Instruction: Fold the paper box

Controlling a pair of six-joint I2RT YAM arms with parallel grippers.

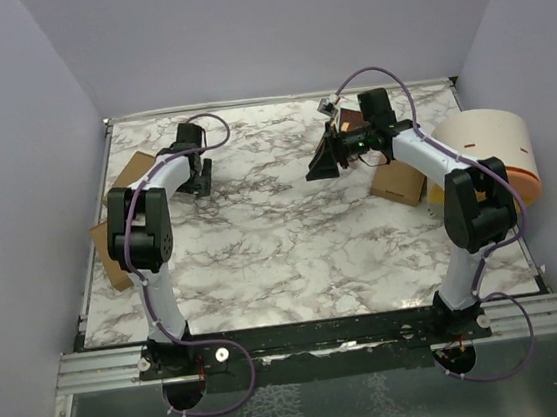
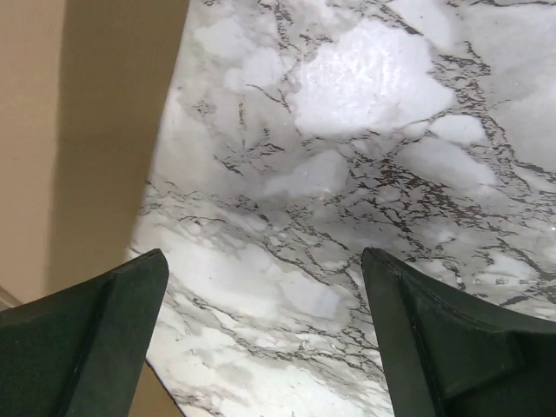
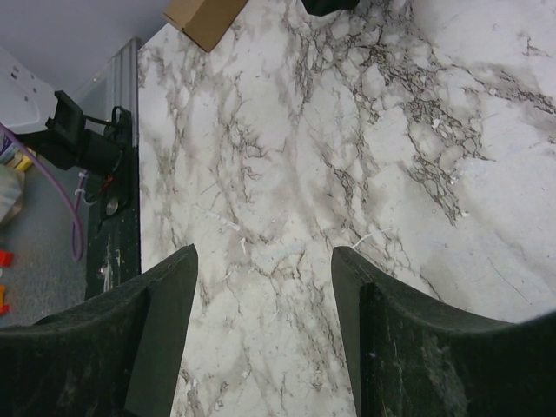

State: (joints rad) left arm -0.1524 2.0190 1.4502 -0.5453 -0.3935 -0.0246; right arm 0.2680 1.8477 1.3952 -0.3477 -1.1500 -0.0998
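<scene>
The paper box (image 1: 132,175) is plain tan cardboard lying at the table's left edge, partly under my left arm, and it reaches toward the near left (image 1: 112,266). The left wrist view shows its flat tan surface (image 2: 35,130) at the left, partly shadowed. My left gripper (image 1: 198,182) (image 2: 263,261) stands just right of it over bare marble, open, nothing between its fingers. My right gripper (image 1: 319,169) (image 3: 265,252) hangs over the table's back middle, open and empty. A corner of the paper box (image 3: 204,17) shows at the top of the right wrist view.
A round white drum with an orange band (image 1: 493,149) sits at the right edge. Beside the right arm lie another tan cardboard piece (image 1: 398,183) and a dark reddish-brown booklet (image 1: 354,119). Purple walls enclose the marble table (image 1: 283,248). A metal rail (image 1: 313,337) runs along the near edge.
</scene>
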